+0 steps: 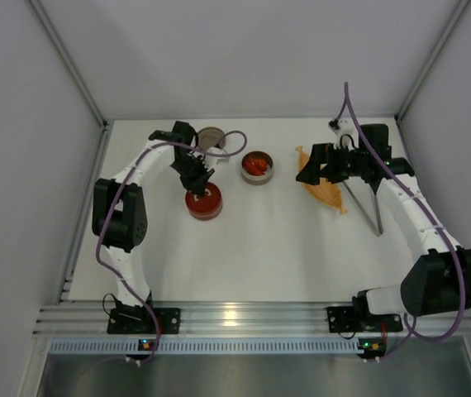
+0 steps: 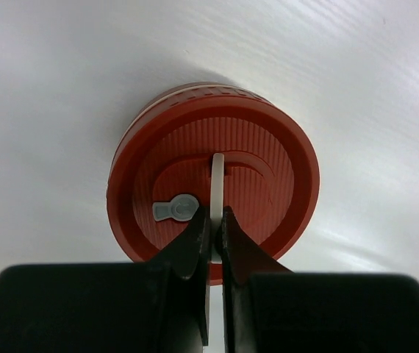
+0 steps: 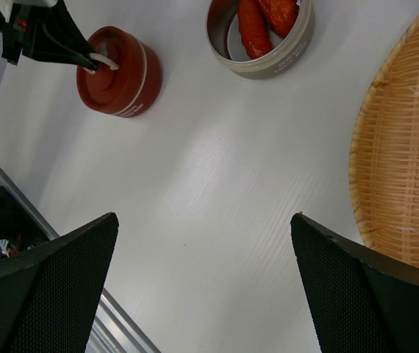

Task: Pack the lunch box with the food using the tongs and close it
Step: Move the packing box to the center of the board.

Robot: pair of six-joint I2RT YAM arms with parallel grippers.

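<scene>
My left fingers point(image 2: 203, 234) were pinched shut on the white loop handle point(image 2: 217, 176) of the red lid point(image 2: 268, 169). My right fingers point(image 1: 308, 172) hung wide open, holding nothing, by the orange dish point(image 1: 328, 192). The tongs point(image 1: 360, 207) lay on the desk point(image 1: 285, 248) beside that dish. Plump red pieces of food sat in the open tin point(image 1: 245, 172).

food point(image 1: 256, 165) in tin point(image 1: 257, 180), tongs point(image 1: 361, 208) right of dish point(image 1: 330, 197)

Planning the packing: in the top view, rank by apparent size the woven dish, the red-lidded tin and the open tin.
Largest: woven dish, partly hidden by the right arm.
Then: red-lidded tin and open tin look alike; not ranked.
</scene>
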